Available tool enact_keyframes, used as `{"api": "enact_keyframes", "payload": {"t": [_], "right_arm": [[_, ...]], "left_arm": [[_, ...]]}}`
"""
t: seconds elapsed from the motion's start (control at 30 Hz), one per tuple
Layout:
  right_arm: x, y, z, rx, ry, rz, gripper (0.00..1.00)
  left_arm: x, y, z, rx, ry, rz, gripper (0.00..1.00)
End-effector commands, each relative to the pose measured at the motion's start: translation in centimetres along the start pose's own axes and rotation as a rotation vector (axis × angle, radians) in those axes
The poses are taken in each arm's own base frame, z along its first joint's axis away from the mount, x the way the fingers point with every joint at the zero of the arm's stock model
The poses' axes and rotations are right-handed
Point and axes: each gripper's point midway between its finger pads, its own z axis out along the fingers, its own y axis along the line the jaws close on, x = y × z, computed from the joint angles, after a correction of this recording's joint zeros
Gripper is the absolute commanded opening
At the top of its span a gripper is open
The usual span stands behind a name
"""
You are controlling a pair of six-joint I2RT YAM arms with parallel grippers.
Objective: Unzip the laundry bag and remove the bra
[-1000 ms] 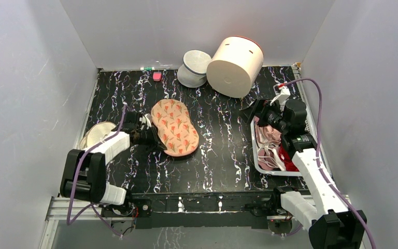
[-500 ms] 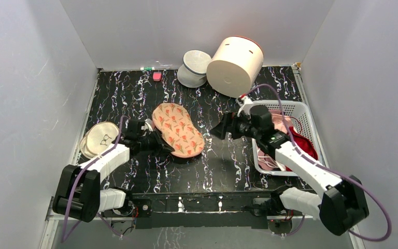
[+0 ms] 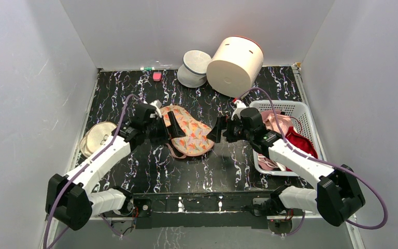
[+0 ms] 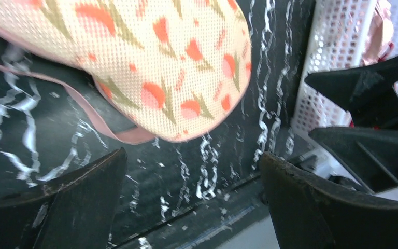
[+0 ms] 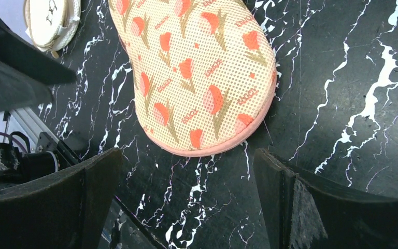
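The peach-orange printed laundry bag lies mid-table, between both arms. In the left wrist view the laundry bag has a pink edging strip hanging apart from its printed top, with a dark gap between them. My left gripper is at the bag's left side, open, nothing between its fingers. My right gripper faces the bag's right end, open and empty, just short of the bag's rounded pink rim. The bra is hidden.
A white slotted basket with pink and dark red garments stands at the right. A big cream cylinder and a white-grey round pouch sit at the back. A round flat pouch lies at the left and a small pink item at the far back.
My left gripper has opened and let go of the bag's edge after dragging it right. My right arm has swung from the basket to the bag's right end.
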Motion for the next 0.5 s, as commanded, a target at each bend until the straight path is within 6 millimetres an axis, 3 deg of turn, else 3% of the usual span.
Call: {"api": "enact_keyframes", "payload": {"t": [0.0, 0.27, 0.47], "right_arm": [[-1.9, 1.3, -0.5, -0.028, -0.061, -0.023, 0.98], [0.4, 2.9, 0.4, -0.089, 0.006, -0.016, 0.95], [2.6, 3.7, 1.7, -0.101, 0.060, -0.018, 0.91]], "left_arm": [[-3.5, 2.9, -2.0, -0.234, -0.087, 0.171, 0.98], [-9.5, 3.4, -0.7, -0.340, -0.157, 0.277, 0.98], [-11.9, 4.5, 0.9, -0.364, -0.136, 0.250, 0.98]]}}
